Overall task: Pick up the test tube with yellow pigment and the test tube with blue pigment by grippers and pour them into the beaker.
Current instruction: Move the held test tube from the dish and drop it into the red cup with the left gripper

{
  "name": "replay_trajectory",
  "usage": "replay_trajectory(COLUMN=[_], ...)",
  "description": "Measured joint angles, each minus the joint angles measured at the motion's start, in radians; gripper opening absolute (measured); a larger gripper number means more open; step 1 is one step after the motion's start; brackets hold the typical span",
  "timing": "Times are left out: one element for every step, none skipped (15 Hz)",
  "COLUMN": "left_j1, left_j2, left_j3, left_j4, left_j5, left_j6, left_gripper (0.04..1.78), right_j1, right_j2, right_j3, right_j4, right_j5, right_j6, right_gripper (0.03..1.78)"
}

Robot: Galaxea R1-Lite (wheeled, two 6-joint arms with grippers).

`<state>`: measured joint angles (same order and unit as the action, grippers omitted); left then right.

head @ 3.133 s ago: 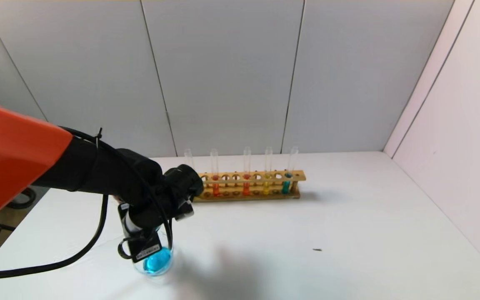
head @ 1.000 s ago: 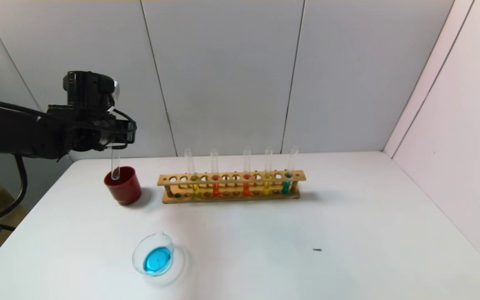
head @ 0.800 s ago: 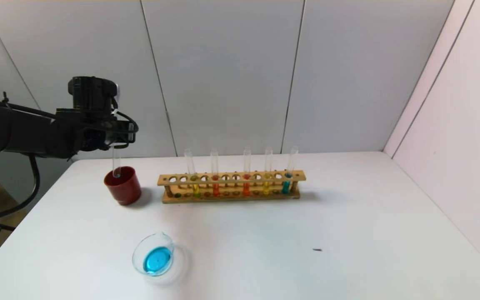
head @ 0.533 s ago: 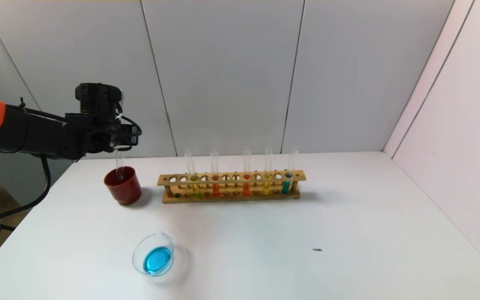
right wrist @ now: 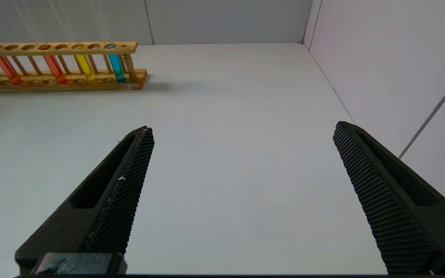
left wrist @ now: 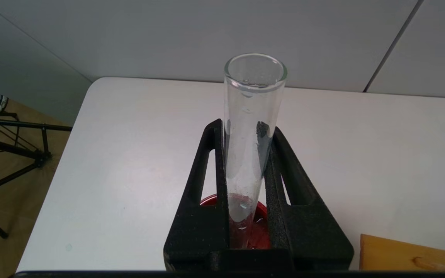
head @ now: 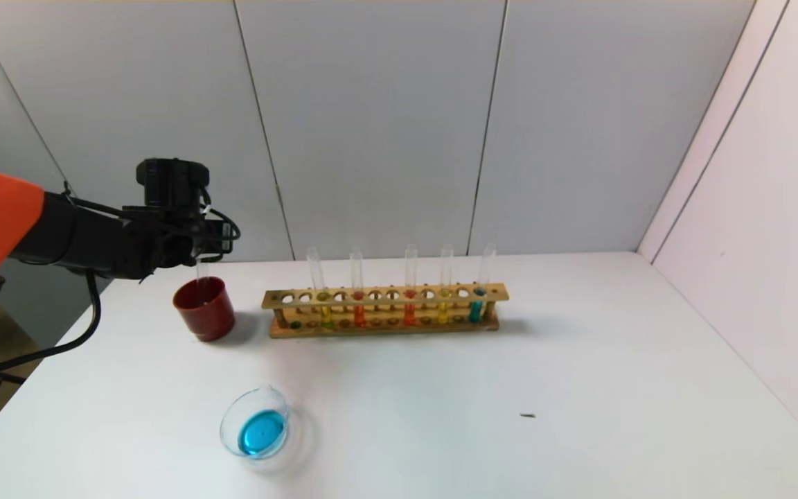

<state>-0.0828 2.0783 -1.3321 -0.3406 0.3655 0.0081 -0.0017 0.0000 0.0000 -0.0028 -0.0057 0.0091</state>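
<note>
Beaker (head: 255, 431) sits near the front edge of the tabletop (head: 579, 374), toward the left side, with a pool of turquoise-blue liquid in its bottom and its pouring lip turned toward the far edge. Well apart from it, by the far left corner, stands a dark red cup (head: 204, 308). The left claw (head: 203, 244) hangs over that cup, clamped on an emptied clear test tube (left wrist: 250, 143); the tube stands upright, mouth up, its rounded end reaching down into the cup's opening. In the left wrist view the two black fingers (left wrist: 211, 185) press the glass from either side, and only droplets cling to the inside of the tube.

Just beside the cup, along the far edge, lies a wooden rack (head: 385, 310) holding five tubes. From the rack's left end they hold lime-yellow, orange-red, orange-red, golden-yellow and turquoise-blue liquid. So the test tube with yellow pigment (head: 321, 294) stands upright in the rack near its left end, and the test tube with blue pigment (head: 480, 294) stands upright at its right end, neither touched by any claw.

The right claw (right wrist: 242, 162) shows only in its own wrist view, spread wide and holding nothing, above bare tabletop near the right edge, with the rack well off from it. A small dark speck (head: 527, 416) lies on the tabletop toward the front right.
</note>
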Motion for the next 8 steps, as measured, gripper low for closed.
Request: replay_trajectory(left_j1=[0.0, 0.0, 0.0, 0.001, 0.001, 0.001, 0.0, -0.002], left_j2=[0.003, 0.006, 0.008, 0.009, 0.008, 0.003, -0.001, -0.005], left_j3=[0.022, 0.046, 0.07, 0.094, 0.113, 0.127, 0.135, 0.138], left_j4=[-0.022, -0.053, -0.096, -0.133, -0.154, -0.159, -0.163, -0.167], left_j5=[0.002, 0.002, 0.002, 0.003, 0.003, 0.002, 0.002, 0.003], left_j6=[0.0, 0.003, 0.007, 0.013, 0.016, 0.018, 0.018, 0.017], left_gripper=[0.31, 0.31, 0.31, 0.33, 0.35, 0.4, 0.48, 0.6], right_j1=[0.0, 0.0, 0.0, 0.0, 0.0, 0.0, 0.0, 0.0], right_j2=[0.0, 0.0, 0.0, 0.0, 0.0, 0.0, 0.0, 0.0], right_j3=[0.0, 0.0, 0.0, 0.0, 0.0, 0.0, 0.0, 0.0], right_j4=[0.0, 0.0, 0.0, 0.0, 0.0, 0.0, 0.0, 0.0], right_j5=[0.0, 0.0, 0.0, 0.0, 0.0, 0.0, 0.0, 0.0], right_j6=[0.0, 0.0, 0.0, 0.0, 0.0, 0.0, 0.0, 0.0], right_gripper=[1.7, 1.7, 1.7, 1.7, 1.7, 1.7, 1.7, 1.7])
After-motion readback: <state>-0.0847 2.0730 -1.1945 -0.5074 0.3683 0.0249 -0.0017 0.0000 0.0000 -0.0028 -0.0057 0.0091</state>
